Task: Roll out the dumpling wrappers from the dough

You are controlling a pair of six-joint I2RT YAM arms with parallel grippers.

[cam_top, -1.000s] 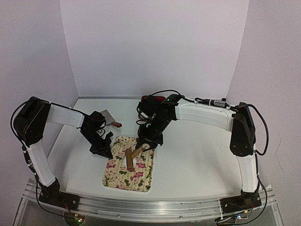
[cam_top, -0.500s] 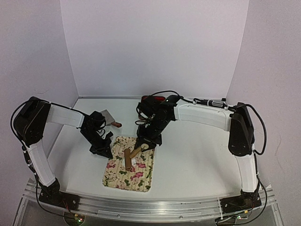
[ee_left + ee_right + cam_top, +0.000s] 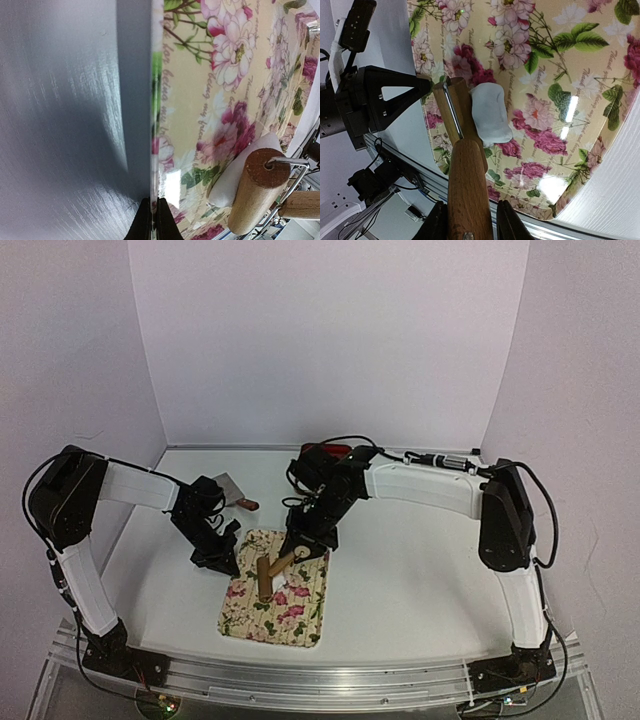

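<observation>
The dough [image 3: 490, 115] is a small white lump on the floral mat [image 3: 560, 75], pressed against the side of a wooden roller [image 3: 451, 112]. My right gripper [image 3: 470, 220] is shut on the roller's wooden handle [image 3: 467, 185]. In the top view this gripper [image 3: 300, 543] stands over the mat's far edge. My left gripper [image 3: 154, 217] is shut on the left edge of the mat [image 3: 200, 100], with the dough [image 3: 235, 180] and the roller's end [image 3: 257, 190] to its right. No dumpling wrappers are in view.
A metal scraper [image 3: 235, 490] with a brown handle lies on the white table behind the left gripper [image 3: 222, 562]. A red object [image 3: 325, 450] sits at the back behind the right arm. The mat [image 3: 290, 615] lies near the front rail.
The right arm has pushed the roller to the left across the mat. The left gripper has stayed put on the mat's edge.
</observation>
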